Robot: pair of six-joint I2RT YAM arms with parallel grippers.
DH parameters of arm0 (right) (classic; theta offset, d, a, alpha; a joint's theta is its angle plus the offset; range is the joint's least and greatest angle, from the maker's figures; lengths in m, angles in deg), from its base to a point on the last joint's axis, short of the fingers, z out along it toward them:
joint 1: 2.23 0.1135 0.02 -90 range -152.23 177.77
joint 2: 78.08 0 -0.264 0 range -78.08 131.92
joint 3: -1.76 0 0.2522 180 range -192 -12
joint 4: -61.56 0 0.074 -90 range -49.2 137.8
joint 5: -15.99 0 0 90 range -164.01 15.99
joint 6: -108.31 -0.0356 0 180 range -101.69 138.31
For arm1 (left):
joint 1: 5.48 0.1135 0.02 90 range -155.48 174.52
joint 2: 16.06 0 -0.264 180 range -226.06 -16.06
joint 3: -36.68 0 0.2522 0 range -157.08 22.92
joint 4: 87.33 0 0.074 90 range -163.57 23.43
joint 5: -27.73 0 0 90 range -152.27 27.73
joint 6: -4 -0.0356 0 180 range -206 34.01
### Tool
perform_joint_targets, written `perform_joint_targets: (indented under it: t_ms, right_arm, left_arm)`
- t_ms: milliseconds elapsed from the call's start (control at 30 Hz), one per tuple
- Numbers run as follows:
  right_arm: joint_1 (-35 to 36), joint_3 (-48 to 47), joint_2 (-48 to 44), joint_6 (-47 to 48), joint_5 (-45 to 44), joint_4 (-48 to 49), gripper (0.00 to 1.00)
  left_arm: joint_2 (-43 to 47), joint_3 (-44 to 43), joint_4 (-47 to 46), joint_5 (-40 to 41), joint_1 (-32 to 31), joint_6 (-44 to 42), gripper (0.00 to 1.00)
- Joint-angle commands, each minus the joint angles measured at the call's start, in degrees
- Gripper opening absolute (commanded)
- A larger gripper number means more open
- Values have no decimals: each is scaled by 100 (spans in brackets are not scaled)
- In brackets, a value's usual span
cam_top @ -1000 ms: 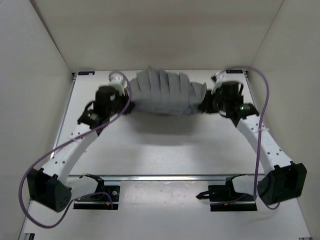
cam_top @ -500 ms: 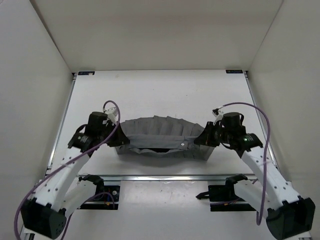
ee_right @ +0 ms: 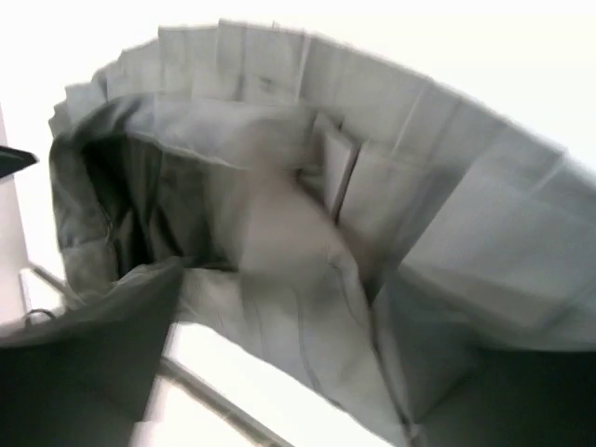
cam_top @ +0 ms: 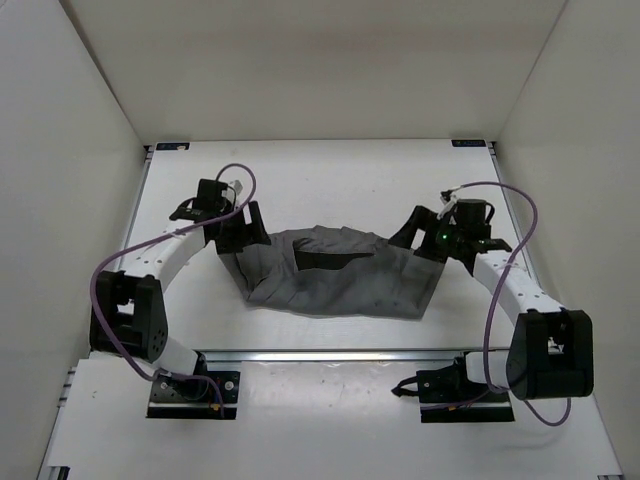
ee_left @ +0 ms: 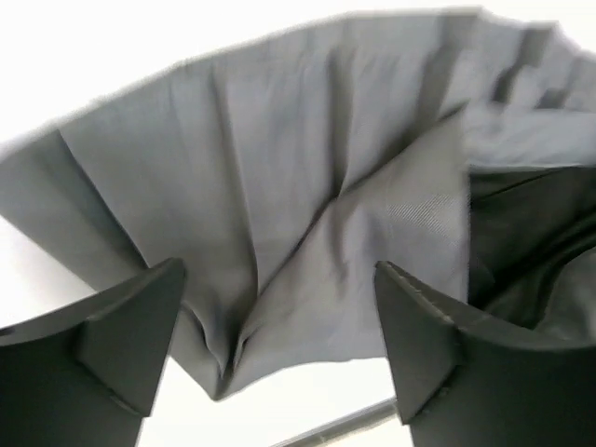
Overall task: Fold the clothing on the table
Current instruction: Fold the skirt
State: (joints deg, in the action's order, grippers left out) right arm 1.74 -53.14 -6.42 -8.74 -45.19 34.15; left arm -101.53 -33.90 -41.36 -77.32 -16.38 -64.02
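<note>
Dark grey cloth fills the space between the left gripper's (ee_left: pixel 279 275) fingers (ee_left: pixel 130 335), yet neither finger presses on it. The jaws stand wide apart, and the fabric passes beneath them without being pinched. In the overhead view this gripper sits over the garment's far-left corner; whether it brushes the cloth there cannot be told.

The right gripper (cam_top: pixel 416 235) is at the far-right corner of the garment. Its wrist view is blurred, but the two fingers show at the lower left and lower right with a broad gap between them. Loose cloth lies across that gap, and nothing is clamped.

The clothing (cam_top: pixel 335 280) lies on the table (cam_top: pixel 320 180) in the near middle, spread sideways between the two grippers. Its near edge is close to the metal rail (cam_top: pixel 330 353) but does not reach it. It forms a wide, uneven shape, broader along the far edge and drawn in towards the near edge, with soft wrinkles across it.

The wrist views show pleats running in straight ridges down the fabric. One layer is turned over near the far edge, leaving a darker opening (cam_top: pixel 325 258) where the inside shows. The left side bunches into a deep crease below the left gripper.
</note>
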Motion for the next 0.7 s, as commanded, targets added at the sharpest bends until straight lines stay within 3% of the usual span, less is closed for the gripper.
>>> perform_joint_targets:
  t_ms: [0, 100, 167, 267, 300, 367, 433, 533, 667]
  right_arm:
    - [-247, -569, 190, 278, 46, 409, 99]
    - [-212, -763, -81, 543, -341, -57, 99]
    - [-186, -633, -361, 613, -509, -155, 98]
    - [6, -238, -862, 534, -307, -112, 78]
    - [60, -166, -986, 534, -263, 36, 60]
    - [419, 123, -1005, 412, -219, 160, 36]
    - [691, 220, -751, 297, -97, 362, 18]
    - [1192, 212, -382, 209, -236, 520, 1]
    - [1387, 11, 382, 323, -166, 609, 0]
  left_arm:
    - [153, -558, -329, 72, 62, -150, 95]
    - [328, -620, -416, 2, -132, -194, 93]
    - [548, -489, -539, -164, -412, -72, 81]
    - [952, 99, -952, -402, -842, 235, 33]
    - [1093, 222, -1188, -533, -957, 446, 16]
    - [1243, 722, -1558, -692, -1133, 718, 0]
    - [1252, 978, -1804, -806, -1240, 896, 0]
    - [1086, 1173, -1919, -1069, -1336, 1010, 0]
    - [752, 1261, -2236, -1386, -1406, 1054, 0]
